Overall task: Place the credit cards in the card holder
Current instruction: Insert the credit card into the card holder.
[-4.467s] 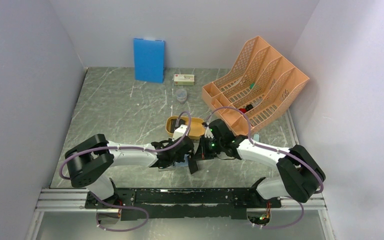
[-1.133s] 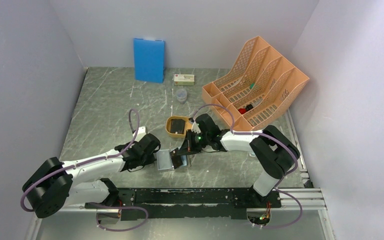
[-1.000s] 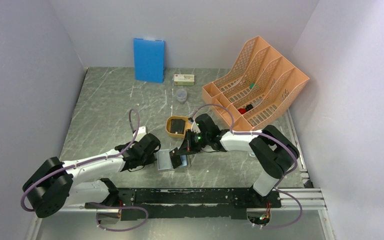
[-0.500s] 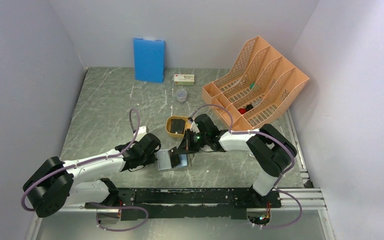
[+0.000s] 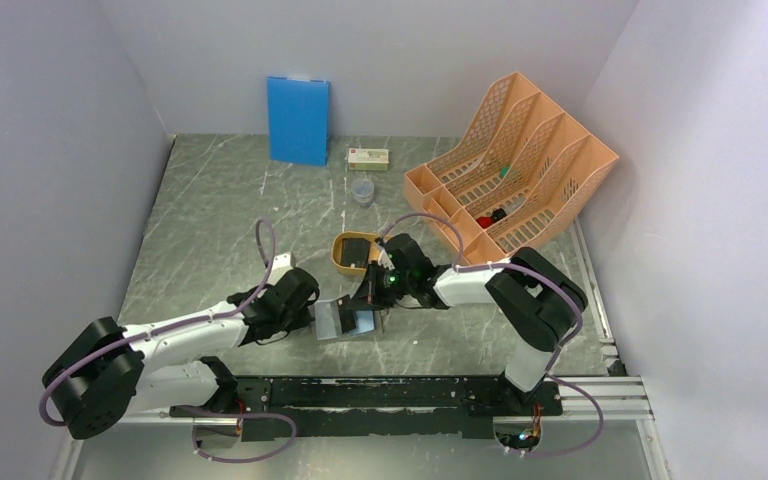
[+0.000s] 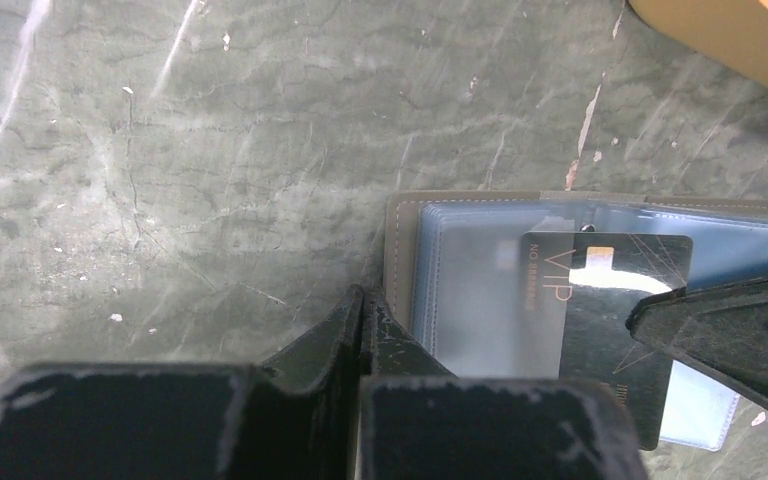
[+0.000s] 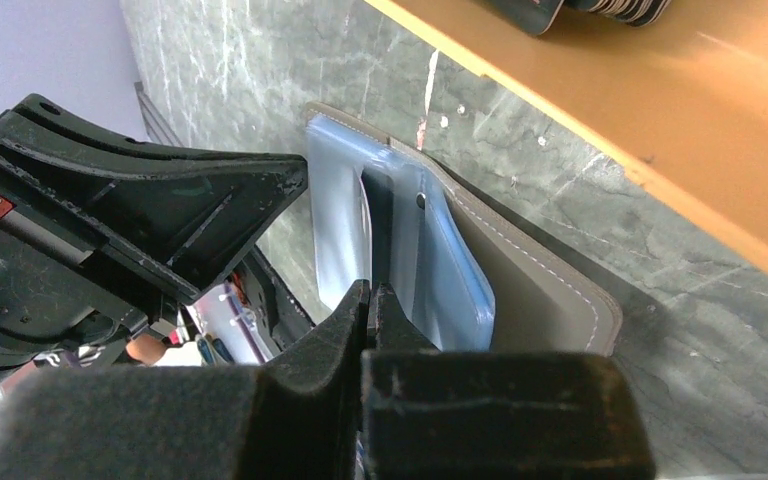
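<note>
Right fingers (image 7: pixel 332 338) pinching card (image 6: pixel 610 310), nudged further over card holder (image 6: pixel 470 270)

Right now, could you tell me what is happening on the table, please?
The left gripper is pinching the edge of the open grey card holder to steady it. The right gripper is shut on a black credit card, holding it against the holder's pale blue pockets; the card is not fully in. More dark cards lie in the mustard tray just beyond.
</note>
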`<state>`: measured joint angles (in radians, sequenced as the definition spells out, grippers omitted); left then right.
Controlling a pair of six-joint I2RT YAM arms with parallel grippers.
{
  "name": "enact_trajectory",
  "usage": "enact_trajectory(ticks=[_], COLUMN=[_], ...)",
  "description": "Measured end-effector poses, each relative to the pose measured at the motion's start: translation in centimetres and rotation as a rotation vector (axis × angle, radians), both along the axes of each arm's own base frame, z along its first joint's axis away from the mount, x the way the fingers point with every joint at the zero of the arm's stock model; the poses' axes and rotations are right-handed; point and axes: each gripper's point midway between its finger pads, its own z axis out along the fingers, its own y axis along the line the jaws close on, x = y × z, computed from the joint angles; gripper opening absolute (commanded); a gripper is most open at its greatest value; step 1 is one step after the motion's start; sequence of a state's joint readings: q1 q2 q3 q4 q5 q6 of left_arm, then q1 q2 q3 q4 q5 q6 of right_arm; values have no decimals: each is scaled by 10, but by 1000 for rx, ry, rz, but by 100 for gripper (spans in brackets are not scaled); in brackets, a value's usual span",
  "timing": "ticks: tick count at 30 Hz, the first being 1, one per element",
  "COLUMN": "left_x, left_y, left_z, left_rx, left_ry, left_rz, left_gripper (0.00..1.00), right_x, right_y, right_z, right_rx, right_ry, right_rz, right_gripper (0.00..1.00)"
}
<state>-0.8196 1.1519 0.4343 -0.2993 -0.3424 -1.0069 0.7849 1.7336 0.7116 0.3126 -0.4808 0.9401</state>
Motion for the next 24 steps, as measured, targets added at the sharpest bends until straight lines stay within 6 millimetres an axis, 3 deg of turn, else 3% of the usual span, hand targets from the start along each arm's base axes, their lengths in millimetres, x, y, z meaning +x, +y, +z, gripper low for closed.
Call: enact_trajectory(ticks=[24], left_x=[0], left_y=[-3], left_z=[0], left_rx=[-44], left_ry=[-21], left_rz=[-6], left_gripper=[5], right_x=[-2], right_y=[11], right_z=[-6], right_rx=[-15], right_ry=[-11], right_rz=[-91], right_gripper=[0])
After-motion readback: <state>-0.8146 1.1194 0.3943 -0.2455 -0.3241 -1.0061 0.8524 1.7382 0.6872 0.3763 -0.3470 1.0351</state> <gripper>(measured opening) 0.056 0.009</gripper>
